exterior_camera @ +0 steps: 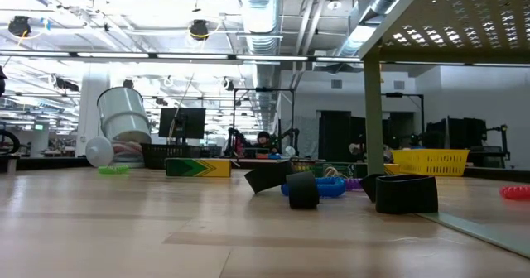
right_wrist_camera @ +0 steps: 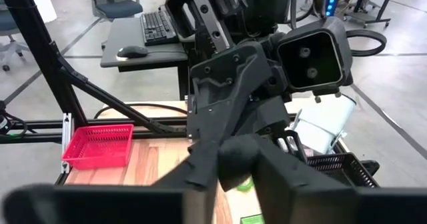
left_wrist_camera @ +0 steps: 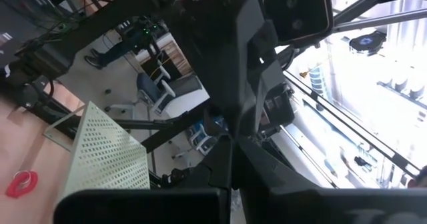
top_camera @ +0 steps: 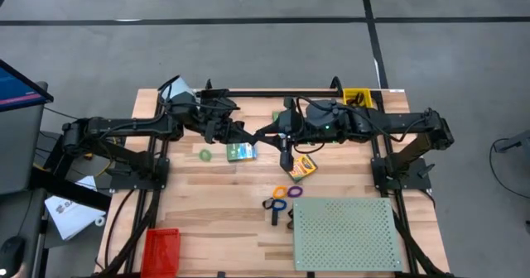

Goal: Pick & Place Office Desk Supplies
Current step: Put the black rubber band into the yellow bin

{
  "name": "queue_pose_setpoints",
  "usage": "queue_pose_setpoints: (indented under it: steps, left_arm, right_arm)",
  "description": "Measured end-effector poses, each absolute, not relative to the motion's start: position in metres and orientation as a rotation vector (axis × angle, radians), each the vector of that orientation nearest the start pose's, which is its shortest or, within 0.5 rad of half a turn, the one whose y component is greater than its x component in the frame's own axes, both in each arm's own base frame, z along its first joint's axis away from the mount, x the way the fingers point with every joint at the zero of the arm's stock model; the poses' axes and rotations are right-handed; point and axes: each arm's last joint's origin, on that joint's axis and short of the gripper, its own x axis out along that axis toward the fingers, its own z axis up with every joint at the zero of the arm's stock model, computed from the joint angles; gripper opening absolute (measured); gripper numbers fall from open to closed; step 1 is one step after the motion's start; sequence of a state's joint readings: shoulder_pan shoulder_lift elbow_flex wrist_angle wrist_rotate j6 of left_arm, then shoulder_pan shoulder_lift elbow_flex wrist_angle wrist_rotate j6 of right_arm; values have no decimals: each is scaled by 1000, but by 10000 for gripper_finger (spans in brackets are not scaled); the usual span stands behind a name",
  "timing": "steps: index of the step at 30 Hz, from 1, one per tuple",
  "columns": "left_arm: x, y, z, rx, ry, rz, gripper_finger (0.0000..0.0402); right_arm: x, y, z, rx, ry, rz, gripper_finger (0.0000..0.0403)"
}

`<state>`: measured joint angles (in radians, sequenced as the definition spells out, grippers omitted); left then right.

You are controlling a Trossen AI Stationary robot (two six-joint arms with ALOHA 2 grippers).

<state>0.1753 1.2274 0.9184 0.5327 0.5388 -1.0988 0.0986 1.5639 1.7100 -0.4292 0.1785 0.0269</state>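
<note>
My two grippers meet in the air above the middle of the table. My left gripper (top_camera: pixel 247 135) comes from the left and is shut. My right gripper (top_camera: pixel 267 134) comes from the right, its fingers close on either side of a small dark thing (right_wrist_camera: pixel 237 156) that looks like a black clip. On the table lie a green box (top_camera: pixel 241 151), a yellow-orange crayon box (top_camera: pixel 303 167), a green ring (top_camera: pixel 204 155), orange (top_camera: pixel 280 192), purple (top_camera: pixel 295 191) and blue (top_camera: pixel 279 204) rings, and more black clips (top_camera: pixel 273 218). My left gripper reaches level from the table's left, and its fingertips (right_wrist_camera: pixel 200 159) end right beside the dark clip. The grippers themselves hide which part it has. My right gripper has the clip's rounded dark body (right_wrist_camera: pixel 237 156) between its two fingers, coming from the table's right and slanting slightly down. The clip is lifted clear of the table.
A pale green perforated board (top_camera: pixel 346 232) stands raised at the near right. A red basket (top_camera: pixel 161 249) sits at the near left, a yellow basket (top_camera: pixel 358 97) at the far right and a white cylinder (top_camera: pixel 176 88) at the far left.
</note>
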Motion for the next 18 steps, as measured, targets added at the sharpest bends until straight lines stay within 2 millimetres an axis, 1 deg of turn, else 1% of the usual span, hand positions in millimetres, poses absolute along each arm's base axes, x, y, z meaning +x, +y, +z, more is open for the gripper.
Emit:
queue_pose_setpoints:
  steps: [3, 4, 7, 11, 16, 18]
  left_arm:
    - [271, 33, 355, -1003, 9, -435, 3]
    - [271, 33, 355, -1002, 9, -435, 3]
    - [271, 33, 355, -1001, 10, -439, 7]
    - [271, 30, 357, -992, 25, -491, 26]
    - [271, 16, 359, -983, 41, -562, 59]
    - [272, 9, 358, -987, 56, -584, 71]
  right_arm:
    - [343, 29, 436, -12, 279, -82, 21]
    - [343, 29, 436, -13, 279, -82, 13]
    - [343, 29, 436, -12, 281, -82, 13]
    - [338, 27, 447, -13, 281, -86, 6]
    - [329, 16, 465, -16, 281, -131, 5]
    - [324, 8, 471, -34, 302, -180, 4]
